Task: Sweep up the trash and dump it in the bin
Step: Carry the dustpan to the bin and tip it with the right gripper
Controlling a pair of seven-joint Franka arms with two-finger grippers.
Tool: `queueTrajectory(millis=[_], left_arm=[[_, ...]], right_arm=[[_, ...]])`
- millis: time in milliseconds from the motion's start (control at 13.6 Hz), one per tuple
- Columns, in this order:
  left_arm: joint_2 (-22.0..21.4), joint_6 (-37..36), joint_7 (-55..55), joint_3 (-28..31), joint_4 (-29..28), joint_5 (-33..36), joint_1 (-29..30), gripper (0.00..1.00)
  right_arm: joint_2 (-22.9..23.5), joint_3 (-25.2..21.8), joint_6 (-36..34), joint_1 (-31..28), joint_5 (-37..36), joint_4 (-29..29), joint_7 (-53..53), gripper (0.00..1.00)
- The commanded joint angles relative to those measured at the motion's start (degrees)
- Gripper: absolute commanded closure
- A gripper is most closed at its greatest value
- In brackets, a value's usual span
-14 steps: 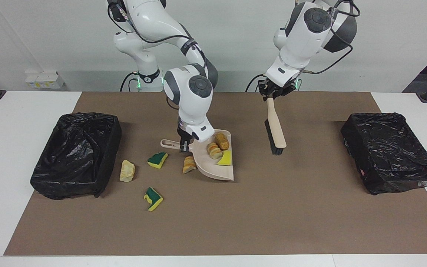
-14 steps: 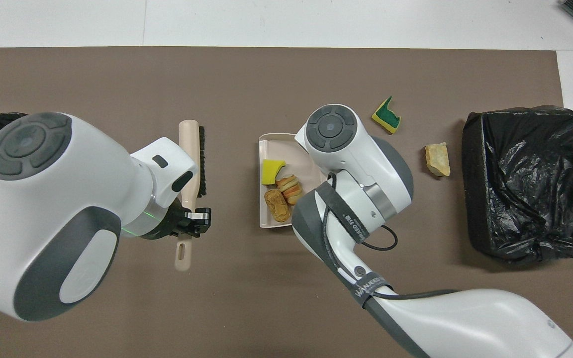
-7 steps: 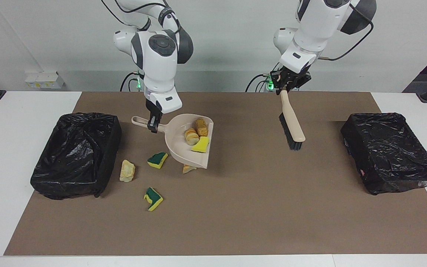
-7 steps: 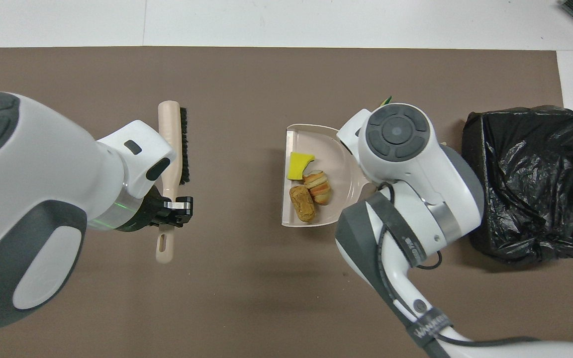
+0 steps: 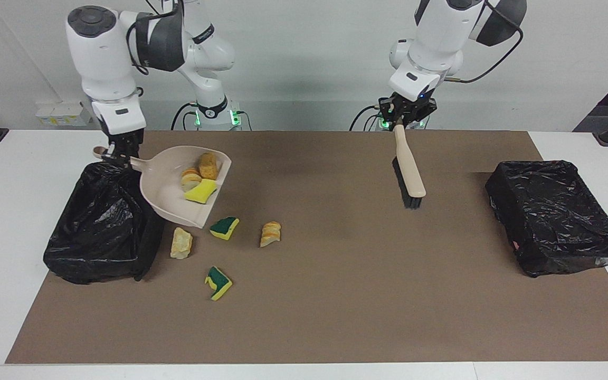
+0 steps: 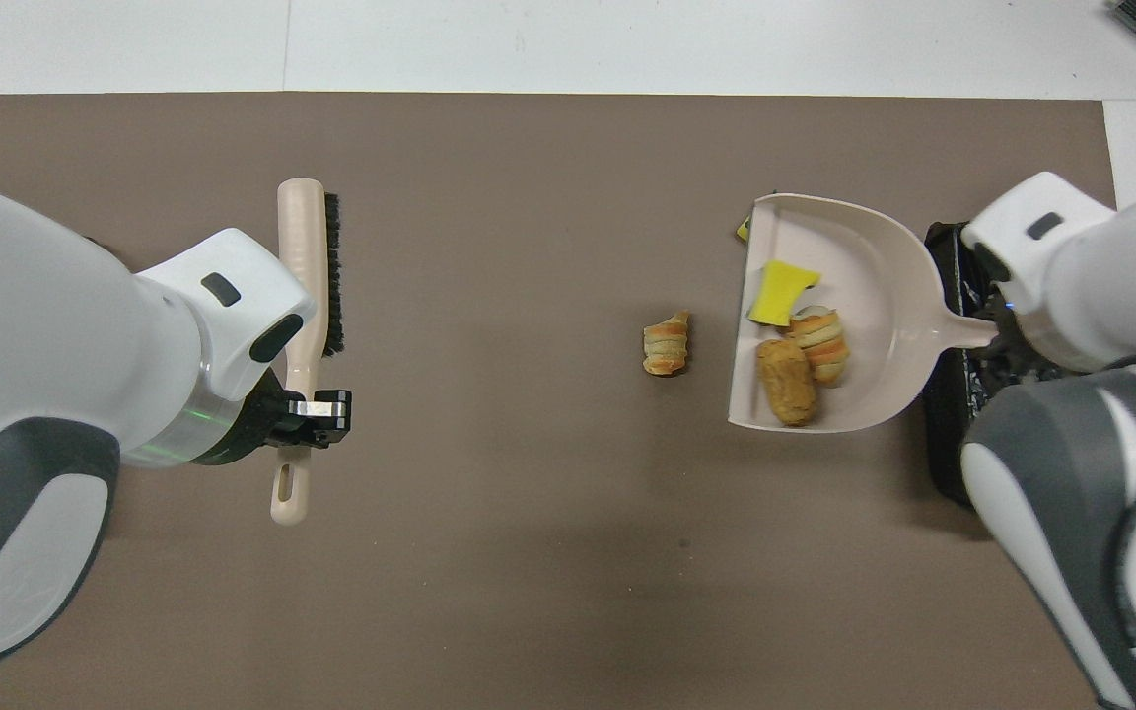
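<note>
Low in the facing view four scraps of trash (image 5: 218, 282) lie on the mat. Above them, at upper left, the right gripper (image 5: 116, 153) pinches the dustpan (image 5: 169, 195) handle, holding three pieces beside the bin (image 5: 103, 221). At upper right the left gripper (image 5: 407, 113) is clamped on the brush (image 5: 408, 174). The pan's open lip faces away from the bin, so tipping early could spill pieces onto the mat.

beige dustpan (image 5: 169, 196), black bin liner (image 5: 98, 221), green-and-yellow sponge piece (image 5: 224, 228), brown mat (image 5: 335, 295)
</note>
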Motion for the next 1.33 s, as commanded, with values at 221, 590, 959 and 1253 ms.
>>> queueTrajectory(millis=[221,590,959,1253], left_arm=[[-9.03,14.59,-12.88,0.30,-21.54,-5.09,-10.64,1.00],[-6.13,29.36,-16.24,0.30,-34.20,-5.10,-20.84,1.00],[-5.16,35.09,-15.72,0.30,-38.16,-5.10,-25.68,1.00],[-5.24,37.21,-18.08,0.30,-40.37,-5.27,-25.69,1.00]], right_arm=[[-1.95,0.33,2.70,-12.40,-1.08,-2.19,-8.56,1.00],[-1.52,0.33,8.32,-13.80,-13.64,-4.21,-8.30,1.00],[0.15,0.33,12.64,-13.20,-29.18,-7.29,-4.98,1.00],[1.12,0.42,12.03,-10.40,-37.01,-7.82,-0.58,1.00]])
